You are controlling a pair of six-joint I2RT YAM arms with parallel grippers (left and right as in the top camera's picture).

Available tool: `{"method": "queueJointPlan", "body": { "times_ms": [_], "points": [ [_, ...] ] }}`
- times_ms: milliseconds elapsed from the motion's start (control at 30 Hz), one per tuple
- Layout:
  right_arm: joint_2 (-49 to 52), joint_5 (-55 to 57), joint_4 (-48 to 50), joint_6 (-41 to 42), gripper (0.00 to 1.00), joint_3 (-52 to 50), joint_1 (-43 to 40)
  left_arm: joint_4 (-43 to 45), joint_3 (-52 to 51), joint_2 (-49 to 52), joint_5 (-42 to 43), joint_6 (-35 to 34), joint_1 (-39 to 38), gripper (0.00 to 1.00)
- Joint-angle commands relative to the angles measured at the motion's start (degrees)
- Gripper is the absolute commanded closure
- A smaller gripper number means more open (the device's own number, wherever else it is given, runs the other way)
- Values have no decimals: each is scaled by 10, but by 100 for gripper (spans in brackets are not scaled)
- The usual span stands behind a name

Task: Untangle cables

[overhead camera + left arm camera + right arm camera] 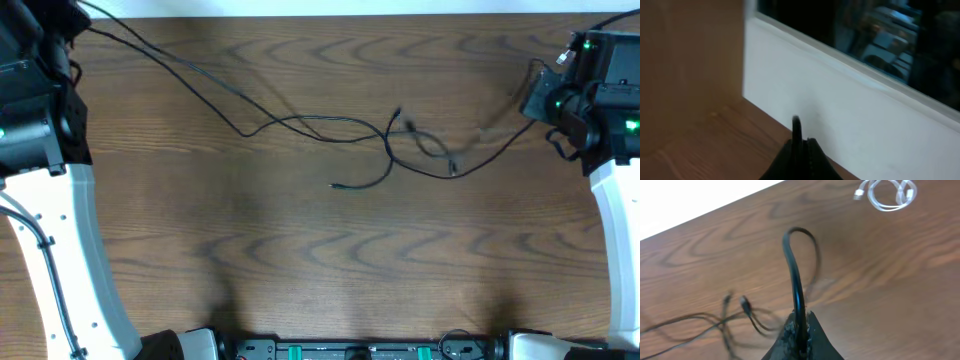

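The right gripper point(801, 321) is pinching closed on a looping black cable point(794, 265). The left gripper point(802, 146) is squeezing closed on a thin black cord point(797, 126), while the tangle point(405, 140) is lying mid-worktop point(300, 260).

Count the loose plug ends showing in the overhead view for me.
4 plug ends: the top plug above the tangle, the left plug on the tail below-left of it, the right plug just past it, the white plug by the right gripper. Others may be hidden in the blur.
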Motion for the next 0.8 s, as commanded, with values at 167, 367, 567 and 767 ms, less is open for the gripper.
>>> {"method": "queueJointPlan", "body": {
  "times_ms": [167, 367, 567, 767],
  "points": [
    [-4, 79, -23, -27, 99, 4, -5, 16, 0, 30, -61, 55, 10, 93],
    [-4, 98, -41, -40, 99, 4, -11, 41, 0, 62, -74, 66, 10, 93],
    [-4, 16, -39, -71, 99, 18, -40, 54, 0, 104, -112, 68, 10, 93],
    [-4, -178, -60, -99, 99, 149, -38, 29, 0, 134, -64, 67, 8, 93]
  ]
}}
